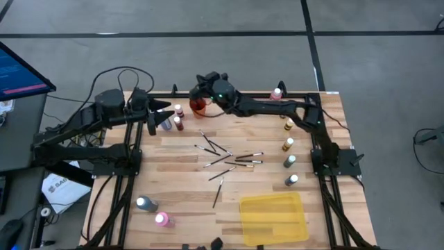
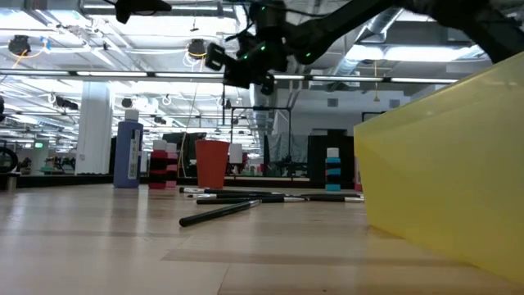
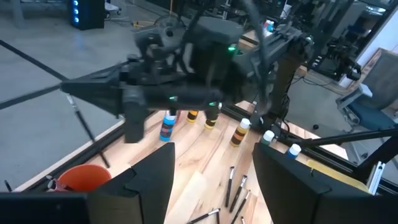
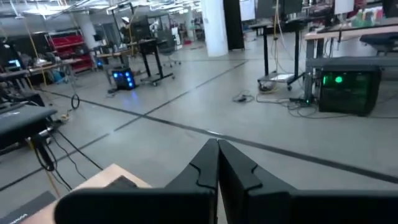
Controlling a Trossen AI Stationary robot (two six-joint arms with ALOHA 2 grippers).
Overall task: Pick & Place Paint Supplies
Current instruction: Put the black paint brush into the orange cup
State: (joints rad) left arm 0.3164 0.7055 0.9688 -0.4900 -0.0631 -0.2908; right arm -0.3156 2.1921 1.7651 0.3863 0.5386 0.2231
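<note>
Several thin dark paintbrushes [image 1: 229, 158] lie scattered on the middle of the table. White-capped paint bottles stand in groups: three by my left gripper [image 1: 177, 118], several along the right edge [image 1: 288, 153], and two near the left front [image 1: 154, 211]. My right gripper [image 1: 198, 90] is shut and hovers above the orange cup [image 1: 200, 105] at the far edge. In the left wrist view a paintbrush [image 3: 87, 127] slants down from its tips toward the cup [image 3: 78, 180]. My left gripper [image 1: 157, 114] is open, raised at the far left and holding nothing. My right gripper pinches the upper end of a thin dark paintbrush [image 3: 72, 99] at its fingertips [image 3: 78, 90]. The brush hangs slanting below the fingers, and its lower end [image 3: 107, 163] is a little above the rim of the orange cup.
A flat yellow tray [image 1: 272, 217] lies at the near right. Black frame rails run along the table's left and right edges [image 1: 326, 173]. Cables hang off the far-left corner [image 1: 118, 76]. Bare wood shows between the brushes and the near-left bottles.
</note>
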